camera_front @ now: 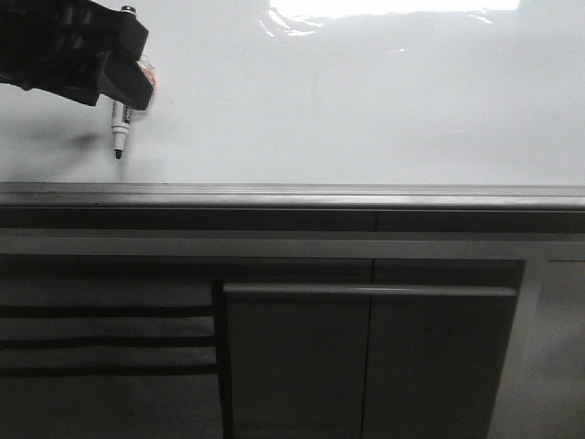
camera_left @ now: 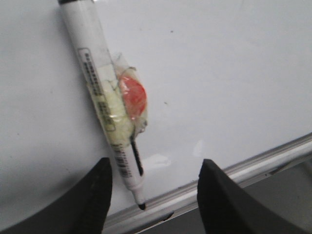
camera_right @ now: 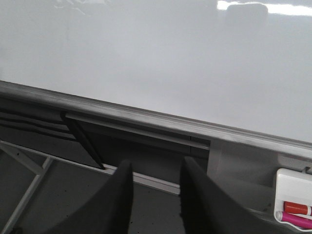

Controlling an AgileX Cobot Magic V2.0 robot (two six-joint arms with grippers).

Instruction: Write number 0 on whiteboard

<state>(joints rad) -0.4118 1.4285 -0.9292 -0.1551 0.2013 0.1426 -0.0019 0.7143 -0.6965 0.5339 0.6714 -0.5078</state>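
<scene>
The whiteboard (camera_front: 347, 101) fills the upper front view, glossy white and blank; no drawn number 0 shows in any view. A white marker pen (camera_front: 120, 128) with a black tip points down at the board's far left. My left gripper (camera_front: 128, 87) is over its upper part. In the left wrist view the marker (camera_left: 105, 107), wrapped in tape with a red disc, lies against the board (camera_left: 219, 73) between my open fingers, close to one finger (camera_left: 100, 185). My left gripper (camera_left: 155, 168) is open. My right gripper (camera_right: 155, 165) is open and empty, below the board (camera_right: 170, 58).
A grey metal frame edge (camera_front: 292, 194) runs along the board's bottom. Dark grey floor shows through an open metal frame below it. A white holder (camera_right: 295, 192) with red and pink markers sits beside my right gripper. Glare (camera_front: 384, 9) marks the board's top.
</scene>
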